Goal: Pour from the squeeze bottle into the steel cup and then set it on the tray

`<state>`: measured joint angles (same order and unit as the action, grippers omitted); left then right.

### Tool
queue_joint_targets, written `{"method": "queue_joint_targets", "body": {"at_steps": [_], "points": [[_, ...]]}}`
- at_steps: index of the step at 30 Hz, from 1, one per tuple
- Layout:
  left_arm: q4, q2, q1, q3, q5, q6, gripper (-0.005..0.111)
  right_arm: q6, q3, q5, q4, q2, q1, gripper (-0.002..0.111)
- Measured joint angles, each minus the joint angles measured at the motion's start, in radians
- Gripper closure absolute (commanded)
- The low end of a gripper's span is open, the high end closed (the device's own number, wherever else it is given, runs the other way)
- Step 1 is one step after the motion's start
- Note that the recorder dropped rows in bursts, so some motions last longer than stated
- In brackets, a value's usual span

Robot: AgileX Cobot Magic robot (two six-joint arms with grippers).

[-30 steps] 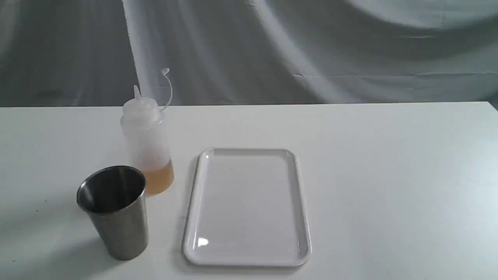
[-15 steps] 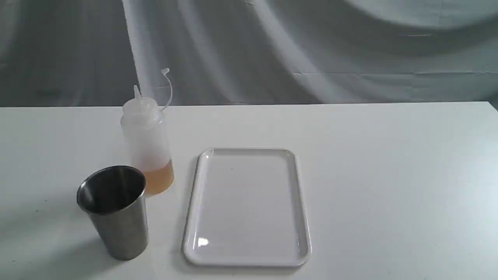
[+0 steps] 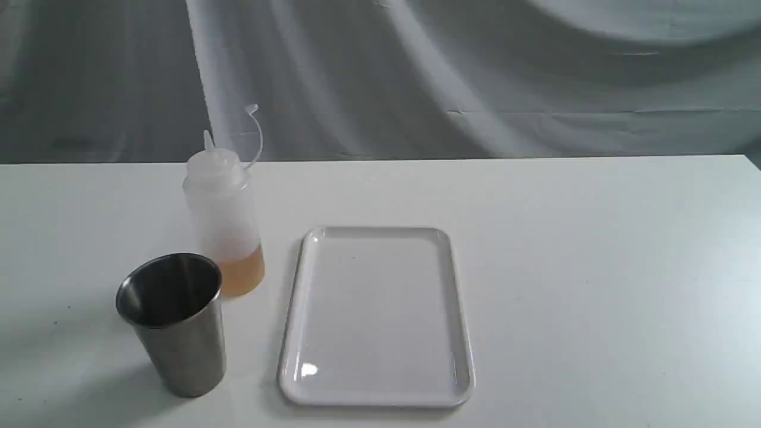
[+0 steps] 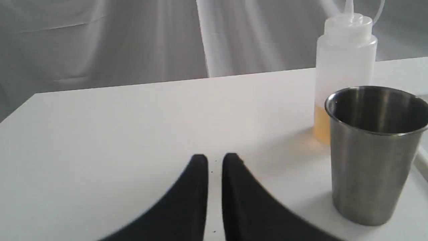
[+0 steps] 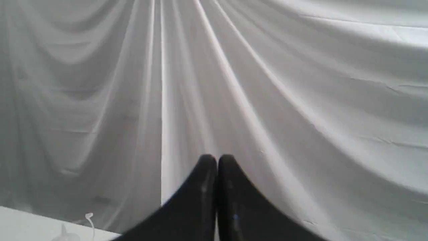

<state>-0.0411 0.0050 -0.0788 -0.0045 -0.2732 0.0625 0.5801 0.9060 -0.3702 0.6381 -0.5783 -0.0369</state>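
While the squeeze bottle (image 3: 223, 220) is stood upright on the white table (image 3: 594, 267), with amber liquid seen only in its lowest part, the steel cup (image 3: 178, 333) is set upright just in front of it — whether the two touch cannot be determined. The white tray (image 3: 380, 309) is laid flat just beside both, apart from them. The left gripper (image 4: 215, 159) is held low over the table near the cup, jaws drawn to a narrow slit with nothing gripped; the right gripper (image 5: 217, 160) is pointed at the grey backdrop cloth (image 5: 301, 83) — jaws pressed together, nothing held.
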Motion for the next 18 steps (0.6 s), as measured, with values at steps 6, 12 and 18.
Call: {"method": "queue_joint_targets", "body": {"at_steps": [6,12,18], "points": [[0.000,0.000,0.000,0.000,0.000,0.000,0.098,0.336,0.021,0.000,0.226,-0.154,0.055,0.108],[0.000,0.000,0.000,0.000,0.000,0.000,0.098,0.535,0.021,0.091,0.392,-0.325,0.142,0.108],[0.000,0.000,0.000,0.000,0.000,0.000,0.098,0.731,0.021,0.295,0.409,-0.492,0.297,0.108]]}}
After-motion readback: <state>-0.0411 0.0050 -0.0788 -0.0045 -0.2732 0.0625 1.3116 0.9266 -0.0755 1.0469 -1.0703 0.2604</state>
